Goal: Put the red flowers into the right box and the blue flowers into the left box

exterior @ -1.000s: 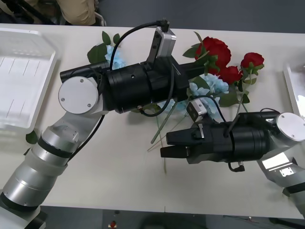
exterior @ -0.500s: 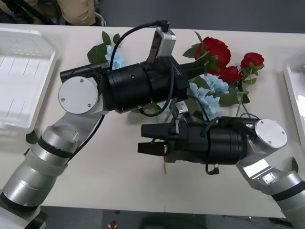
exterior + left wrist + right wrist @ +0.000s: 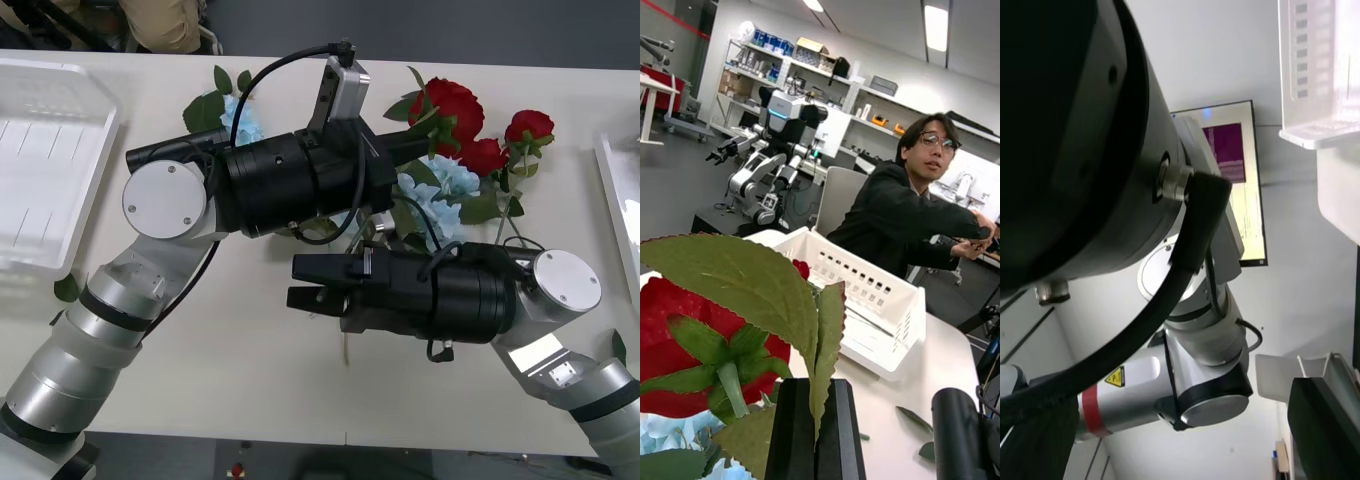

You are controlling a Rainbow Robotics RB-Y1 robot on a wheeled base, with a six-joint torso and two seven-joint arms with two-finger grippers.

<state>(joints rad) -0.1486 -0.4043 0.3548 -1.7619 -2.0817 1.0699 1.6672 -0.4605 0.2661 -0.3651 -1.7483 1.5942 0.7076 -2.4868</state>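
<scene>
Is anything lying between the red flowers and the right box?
Nothing visible: bare table separates the red flowers from the right box. The right gripper and its arm lie nearer the robot, off that path.

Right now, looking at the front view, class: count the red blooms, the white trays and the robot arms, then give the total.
Red blooms: 3
White trays: 2
Robot arms: 2
Total: 7
</scene>
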